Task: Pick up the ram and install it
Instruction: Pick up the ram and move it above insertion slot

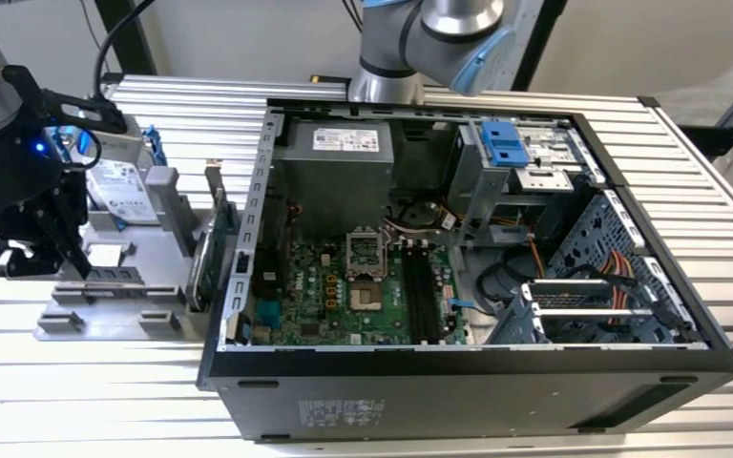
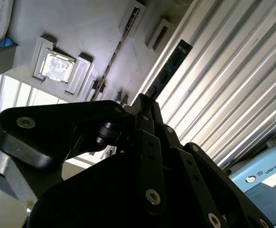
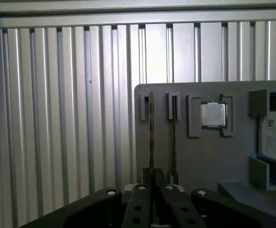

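The pincer (image 3: 152, 176) is clenched on the ram (image 3: 151, 137), gripping the near end of the thin dark stick. The rest of the stick reaches out over the grey holder (image 3: 199, 156) that sits on the ribbed table (image 3: 57, 118). In the second wrist view the ram juts out past the fingertips and looks offset from its slot, so it seems to be partly or wholly raised. I cannot tell whether it is fully clear.

This is the pick-up step. A second stick (image 3: 173, 142) stands just beside the ram in the next slot, and a processor chip (image 3: 214, 115) sits a little further along. The lift should go straight out along the slot with no sideways swing, so the board does not scrape its neighbour. The grip is near one end, so the free end may sag or twist. A slow, level motion suits it best.

The open computer case (image 1: 469, 391) stands right beside the holder, with the black memory slots (image 1: 420, 296) empty on its board.
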`<state>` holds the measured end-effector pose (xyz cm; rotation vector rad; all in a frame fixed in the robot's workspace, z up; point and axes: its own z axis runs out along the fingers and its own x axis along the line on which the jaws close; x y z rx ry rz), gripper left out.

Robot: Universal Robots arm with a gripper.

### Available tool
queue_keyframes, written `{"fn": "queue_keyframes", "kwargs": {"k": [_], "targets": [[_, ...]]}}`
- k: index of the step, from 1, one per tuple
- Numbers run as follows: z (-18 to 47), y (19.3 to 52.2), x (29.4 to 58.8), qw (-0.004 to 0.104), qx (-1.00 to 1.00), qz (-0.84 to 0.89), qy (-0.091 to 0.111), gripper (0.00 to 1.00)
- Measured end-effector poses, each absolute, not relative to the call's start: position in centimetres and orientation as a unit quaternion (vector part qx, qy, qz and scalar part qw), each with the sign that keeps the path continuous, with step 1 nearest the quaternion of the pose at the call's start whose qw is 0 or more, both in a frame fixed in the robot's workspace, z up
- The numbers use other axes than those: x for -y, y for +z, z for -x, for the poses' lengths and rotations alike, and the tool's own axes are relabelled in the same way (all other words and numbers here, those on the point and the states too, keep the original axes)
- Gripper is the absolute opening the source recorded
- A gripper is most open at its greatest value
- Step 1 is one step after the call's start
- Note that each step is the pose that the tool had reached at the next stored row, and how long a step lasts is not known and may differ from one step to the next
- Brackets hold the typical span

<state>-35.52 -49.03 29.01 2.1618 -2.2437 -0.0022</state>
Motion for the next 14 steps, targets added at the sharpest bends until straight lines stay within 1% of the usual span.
{"fn": "queue_keyframes", "kwargs": {"k": [14], "targets": [[35.52,29.99,49.03,0.013,0.72,-0.694,-0.001,0.0]]}}
